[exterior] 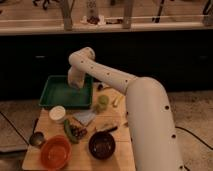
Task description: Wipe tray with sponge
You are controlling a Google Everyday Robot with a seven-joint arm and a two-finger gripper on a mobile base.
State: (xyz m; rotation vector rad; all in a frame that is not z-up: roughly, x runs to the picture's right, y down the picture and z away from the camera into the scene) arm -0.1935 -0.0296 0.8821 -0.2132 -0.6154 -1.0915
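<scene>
The green tray (56, 94) lies at the back left of the wooden table. My white arm reaches from the right, bends at the elbow, and comes down over the tray. My gripper (75, 83) hangs over the tray's back right part, well above its floor. The sponge does not show; it is hidden from view.
A yellow-green lump (101, 103) and a grey-blue folded cloth (84, 118) lie just in front of the tray. A white cup (57, 113), an orange bowl (55, 153), a dark bowl (102, 145) and a metal scoop (36, 139) stand nearer the front edge.
</scene>
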